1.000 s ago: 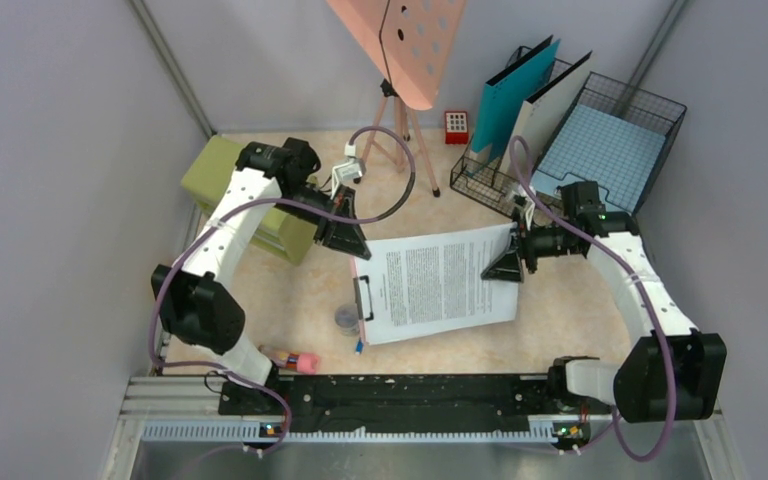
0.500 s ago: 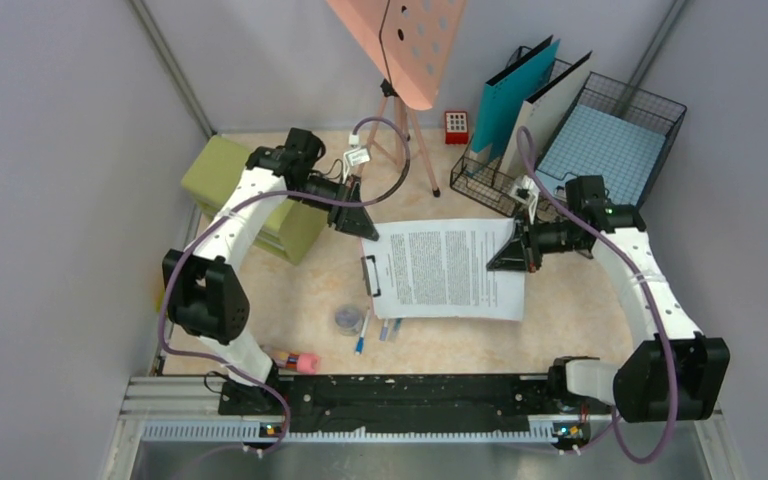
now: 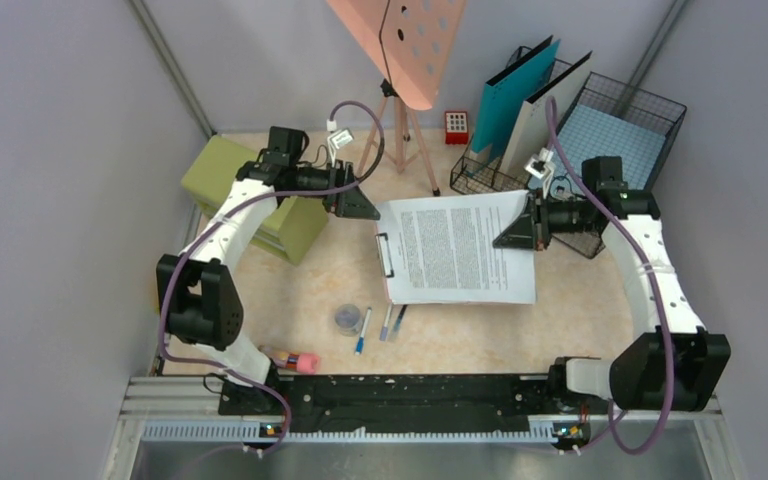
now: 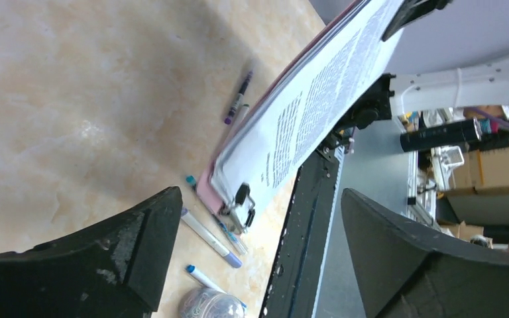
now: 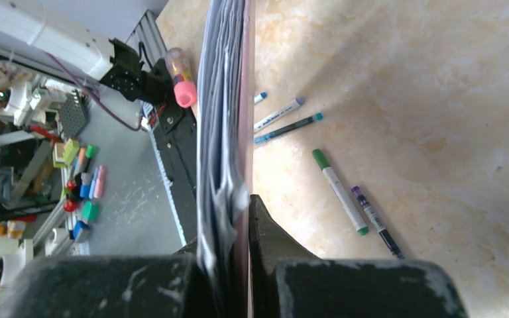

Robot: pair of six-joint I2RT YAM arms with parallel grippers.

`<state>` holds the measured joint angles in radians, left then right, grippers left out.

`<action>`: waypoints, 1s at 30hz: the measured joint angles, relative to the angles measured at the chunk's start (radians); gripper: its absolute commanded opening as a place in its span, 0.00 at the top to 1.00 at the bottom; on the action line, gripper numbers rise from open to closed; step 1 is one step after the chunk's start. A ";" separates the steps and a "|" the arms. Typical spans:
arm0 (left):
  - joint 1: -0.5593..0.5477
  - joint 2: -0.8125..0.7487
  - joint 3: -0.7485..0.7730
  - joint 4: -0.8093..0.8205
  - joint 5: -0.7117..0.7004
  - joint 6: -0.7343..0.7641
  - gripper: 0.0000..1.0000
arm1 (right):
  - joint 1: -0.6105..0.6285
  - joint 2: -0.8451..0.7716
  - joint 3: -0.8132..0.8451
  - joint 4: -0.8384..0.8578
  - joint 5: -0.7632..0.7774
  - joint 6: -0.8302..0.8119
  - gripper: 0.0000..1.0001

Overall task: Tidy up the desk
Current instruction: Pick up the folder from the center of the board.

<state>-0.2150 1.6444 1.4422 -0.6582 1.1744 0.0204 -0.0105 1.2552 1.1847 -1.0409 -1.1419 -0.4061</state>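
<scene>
The marbled beige bench [image 3: 300, 275] fills the middle of the top view, grey walls around it and the black rail at the bottom. At centre right, the right claw [image 3: 508, 236] is clenched on the right edge of a clipboard [image 3: 455, 250] carrying printed sheets. The left claw [image 3: 365, 208], at upper centre left just beside the clipboard's clip end, stands released and grasps nothing. Several pens [image 3: 385, 322] and a small round container [image 3: 347, 318] lie below the clipboard.
</scene>
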 measured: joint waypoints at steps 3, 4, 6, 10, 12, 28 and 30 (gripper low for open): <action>0.019 -0.019 -0.066 0.101 -0.040 -0.080 0.02 | -0.035 0.025 0.019 -0.004 -0.019 0.014 1.00; 0.023 -0.023 -0.083 0.127 -0.052 -0.101 0.02 | -0.043 0.032 0.026 -0.005 -0.023 0.017 1.00; 0.030 -0.028 -0.113 0.180 -0.076 -0.131 0.02 | -0.054 0.042 0.037 -0.008 -0.030 0.019 1.00; 0.037 -0.036 -0.174 0.285 -0.077 -0.191 0.02 | -0.066 0.045 0.062 -0.022 -0.042 0.033 1.00; 0.036 -0.043 -0.211 0.343 -0.060 -0.220 0.02 | -0.077 0.045 0.072 -0.026 -0.056 0.041 1.00; -0.149 -0.004 -0.381 1.042 0.021 -0.641 0.45 | -0.136 0.090 0.101 -0.023 -0.120 0.120 1.00; -0.174 0.014 -0.399 1.162 0.026 -0.730 0.68 | -0.144 0.091 0.101 -0.023 -0.126 0.125 1.00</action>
<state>-0.3885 1.6585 1.0431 0.5041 1.1999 -0.7097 -0.1543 1.3460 1.2854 -1.0641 -1.2678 -0.2813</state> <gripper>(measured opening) 0.595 0.015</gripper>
